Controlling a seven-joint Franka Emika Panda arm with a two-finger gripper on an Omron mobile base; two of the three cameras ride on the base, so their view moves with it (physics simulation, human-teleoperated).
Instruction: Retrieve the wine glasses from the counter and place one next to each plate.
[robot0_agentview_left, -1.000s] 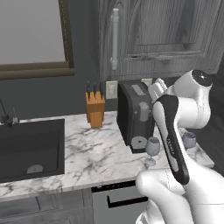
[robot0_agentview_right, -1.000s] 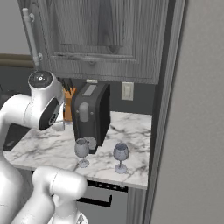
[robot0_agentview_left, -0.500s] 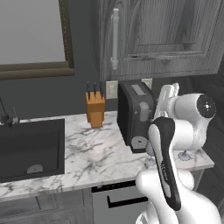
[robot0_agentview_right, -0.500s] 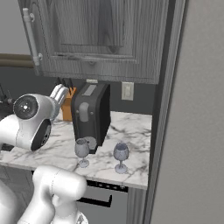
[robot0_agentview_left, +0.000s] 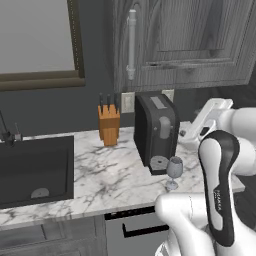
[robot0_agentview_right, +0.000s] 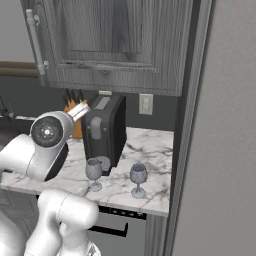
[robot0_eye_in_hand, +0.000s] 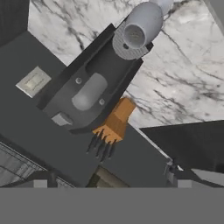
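Kitchen: sink (robot0_agentview_left: 35, 170), knife block (robot0_agentview_left: 108, 125) (marble counter (robot0_agentview_left: 110, 177))

Open white grey-veined marble counter (robot0_agentview_left: 100, 175) lies between the black sink (robot0_agentview_left: 32, 170) and the black coffee machine (robot0_agentview_left: 156, 131). Obstacles — an orange wooden knife block (robot0_agentview_left: 108, 125) at the wall, grey wooden cabinets (robot0_agentview_right: 115, 42) overhead. Two clear stemmed wine glasses (robot0_agentview_right: 93, 172) (robot0_agentview_right: 138, 179) are crowded just before the machine — a wall panel (robot0_agentview_right: 220, 125) bounds the right.

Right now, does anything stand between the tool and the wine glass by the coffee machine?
No, the black coffee machine is behind the glass. The tool hangs in front of the machine, and the wine glass stands at its front, beside the drip tray. Nothing visible blocks the glass from above.
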